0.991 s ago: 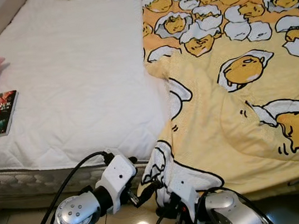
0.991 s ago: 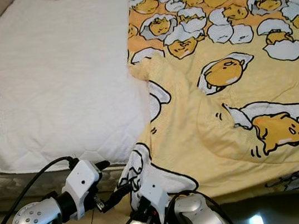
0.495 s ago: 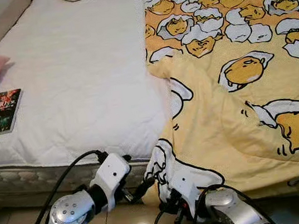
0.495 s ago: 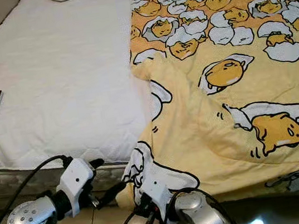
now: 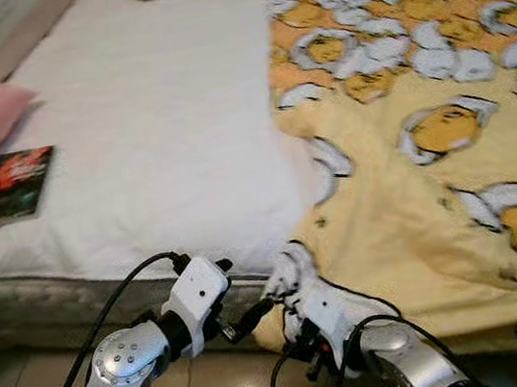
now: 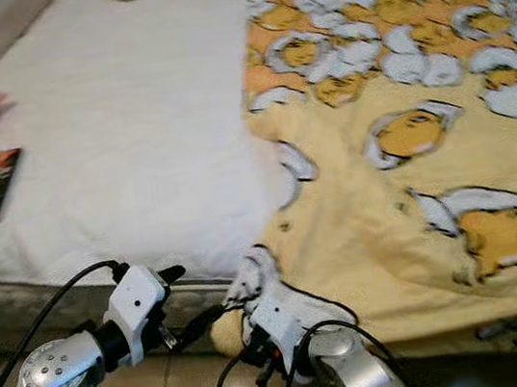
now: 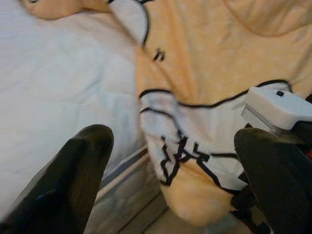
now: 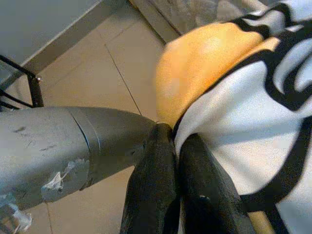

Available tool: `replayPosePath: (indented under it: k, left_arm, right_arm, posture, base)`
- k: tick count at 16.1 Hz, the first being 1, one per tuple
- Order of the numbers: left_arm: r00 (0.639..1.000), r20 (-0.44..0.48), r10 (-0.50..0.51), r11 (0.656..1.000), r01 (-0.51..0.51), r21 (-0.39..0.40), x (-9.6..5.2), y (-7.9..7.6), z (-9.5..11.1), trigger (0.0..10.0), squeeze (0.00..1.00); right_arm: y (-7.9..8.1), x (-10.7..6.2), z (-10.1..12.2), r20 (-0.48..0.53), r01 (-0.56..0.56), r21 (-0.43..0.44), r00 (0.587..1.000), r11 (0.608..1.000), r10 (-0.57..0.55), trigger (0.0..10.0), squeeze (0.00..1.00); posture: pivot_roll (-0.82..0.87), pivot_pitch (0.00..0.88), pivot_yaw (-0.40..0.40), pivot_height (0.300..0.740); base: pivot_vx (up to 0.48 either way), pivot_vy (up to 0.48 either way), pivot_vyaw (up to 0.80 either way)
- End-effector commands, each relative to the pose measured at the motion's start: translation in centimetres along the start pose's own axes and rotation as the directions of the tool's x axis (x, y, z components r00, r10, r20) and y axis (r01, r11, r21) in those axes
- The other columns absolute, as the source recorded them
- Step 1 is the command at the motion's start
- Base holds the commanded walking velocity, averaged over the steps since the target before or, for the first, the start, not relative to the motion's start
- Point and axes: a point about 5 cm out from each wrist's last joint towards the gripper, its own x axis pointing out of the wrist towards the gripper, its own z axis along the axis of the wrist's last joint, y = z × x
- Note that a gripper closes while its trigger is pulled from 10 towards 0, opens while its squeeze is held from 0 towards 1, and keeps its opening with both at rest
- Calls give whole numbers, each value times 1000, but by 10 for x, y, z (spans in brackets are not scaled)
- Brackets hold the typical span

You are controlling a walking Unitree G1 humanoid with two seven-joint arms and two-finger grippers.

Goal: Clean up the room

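While the right gripper (image 8: pixel 170 161) is clenched on the hanging corner of the yellow egg-print blanket (image 5: pixel 433 187) at the white mattress's (image 5: pixel 153 141) front edge, the left gripper (image 7: pixel 170 165) sits released just beside it, fingers spread, holding nothing.

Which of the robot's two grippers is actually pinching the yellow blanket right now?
The right gripper: its fingers are closed on the yellow blanket at the corner hanging off the bed. The left gripper is open, its fingers spread short of the cloth.
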Motion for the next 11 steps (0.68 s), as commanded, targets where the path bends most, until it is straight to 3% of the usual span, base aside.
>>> replayPosePath:
  k: [1,2,5,11]
  left_arm:
    - [1000,-10,1,1000,-1,-5,-3,1,-2,10000,0]
    - [1000,-10,0,1000,0,-6,-3,1,-2,10000,0]
    - [1000,-5,-3,1000,3,-8,-2,-1,-2,10000,0]
    - [1000,-7,-13,1000,13,-7,-2,-3,-2,10000,0]
  right_arm:
    - [5,5,6,28,-26,-13,999,1000,26,0,0]
    - [5,5,5,27,-27,-12,999,1000,27,0,0]
    - [7,5,0,10,-51,-7,999,999,51,0,0]
    - [6,-1,-33,-93,-60,22,994,998,62,0,0]
  posture:
    - [115,113,60,723]
    - [115,113,60,723]
    - [115,115,59,723]
    - [115,121,61,723]
  base:
    - [0,480,0]
    - [0,480,0]
    - [0,0,0]
    - [0,0,0]
